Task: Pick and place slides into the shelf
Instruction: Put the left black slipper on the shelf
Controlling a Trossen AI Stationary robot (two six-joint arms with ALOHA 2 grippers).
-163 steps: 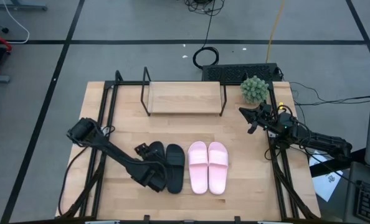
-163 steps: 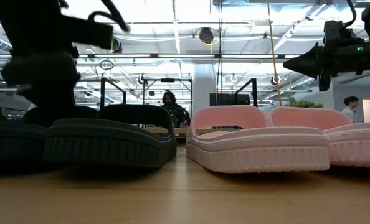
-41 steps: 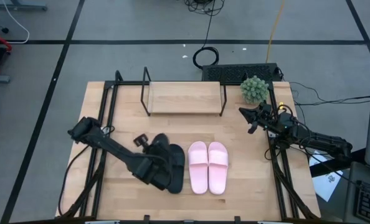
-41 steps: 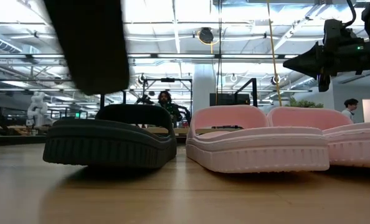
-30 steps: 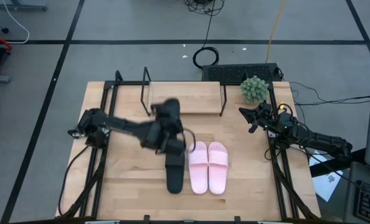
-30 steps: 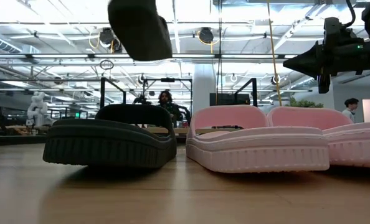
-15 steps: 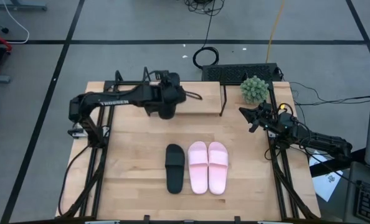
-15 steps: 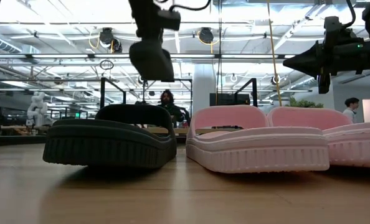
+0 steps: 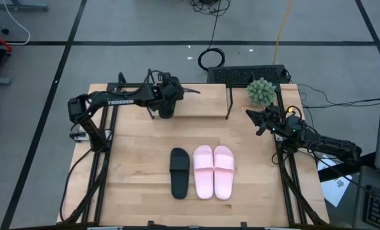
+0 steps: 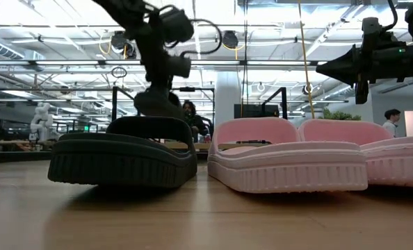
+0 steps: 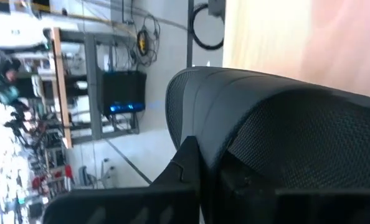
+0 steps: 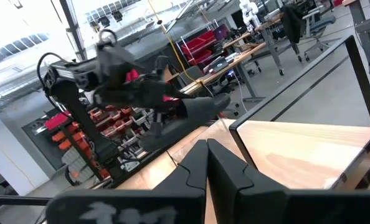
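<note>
Left gripper (image 9: 167, 102) over the shelf (image 9: 196, 101), fingers clamped on 1 black slide (image 11: 278, 130) (held by the strap). Light, springy foam: grip the strap. 3 slides wait on the worktop (image 9: 126, 160), well in front. Right gripper (image 9: 258, 121) parked, fingers pressed together, empty.

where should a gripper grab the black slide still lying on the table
Take the black slide by its wide strap, coming from above. It lies flat, sole down, and the arched strap stands clear of the footbed. A pink slide sits close alongside, so keep the jaws off that side.
</note>
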